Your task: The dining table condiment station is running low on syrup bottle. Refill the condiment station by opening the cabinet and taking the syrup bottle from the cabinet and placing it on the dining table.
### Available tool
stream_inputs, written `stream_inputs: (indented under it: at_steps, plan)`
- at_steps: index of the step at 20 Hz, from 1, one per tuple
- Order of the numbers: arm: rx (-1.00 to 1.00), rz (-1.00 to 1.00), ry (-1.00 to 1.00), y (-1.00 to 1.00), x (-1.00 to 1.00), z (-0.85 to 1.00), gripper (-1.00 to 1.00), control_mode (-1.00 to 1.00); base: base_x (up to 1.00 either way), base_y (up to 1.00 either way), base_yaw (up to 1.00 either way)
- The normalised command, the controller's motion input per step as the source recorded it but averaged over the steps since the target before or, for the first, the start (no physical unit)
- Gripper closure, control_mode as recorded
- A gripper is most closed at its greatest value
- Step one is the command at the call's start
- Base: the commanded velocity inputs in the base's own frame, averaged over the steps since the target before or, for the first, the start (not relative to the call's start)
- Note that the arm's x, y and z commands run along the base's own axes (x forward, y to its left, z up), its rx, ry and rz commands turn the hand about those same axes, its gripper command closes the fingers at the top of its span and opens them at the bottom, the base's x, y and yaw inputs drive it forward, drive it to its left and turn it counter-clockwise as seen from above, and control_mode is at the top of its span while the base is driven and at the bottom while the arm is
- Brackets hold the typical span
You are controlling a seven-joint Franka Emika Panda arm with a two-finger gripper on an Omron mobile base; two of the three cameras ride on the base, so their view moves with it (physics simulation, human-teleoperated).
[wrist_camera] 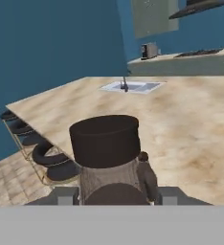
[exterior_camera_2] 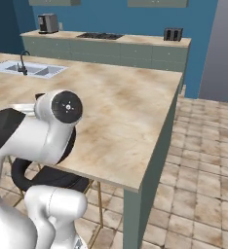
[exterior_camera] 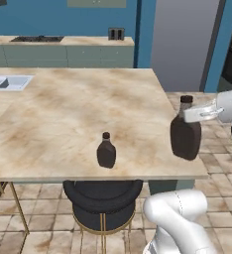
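Left base view: my gripper (exterior_camera: 190, 115) clamps the syrup bottle (exterior_camera: 185, 135) at its neck, aloft at the desk (exterior_camera: 78, 109) edge; its twin (exterior_camera: 106, 150) stands nearby. Hand view: dark cap (wrist_camera: 104, 139) between my fingers (wrist_camera: 66, 195). Probably rigid, smooth, bottom-heavy; the neck grip suits.

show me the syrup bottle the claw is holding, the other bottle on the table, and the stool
held bottle (exterior_camera: 185, 139), left base view, on its body
table bottle (exterior_camera: 106, 153), left base view, on its body
stool (exterior_camera: 103, 196), left base view, on its seat back
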Motion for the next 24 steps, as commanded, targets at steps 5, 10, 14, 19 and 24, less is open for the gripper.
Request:
stream_inputs:
  at_steps: [5,10,14,19,24]
  plan:
    - [-0.06,0.55,0.09,0.28,0.42,-0.34,1.00,-1.00,0.00,0.00,0.00]
    - [0.00,0.22,-0.09,0.09,0.47,-0.57,1.00,-1.00,0.00,0.00,0.00]
    - [0.03,0.01,-0.09,0.05,0.51,-0.41,1.00,-1.00,0.00,0.00,0.00]
    - [0.16,0.00,-0.01,0.08,0.37,-0.21,1.00,-1.00,0.00,0.00,0.00]
    - [0.28,0.02,0.00,0.00,0.04,-0.18,1.00,-1.00,0.00,0.00,0.00]
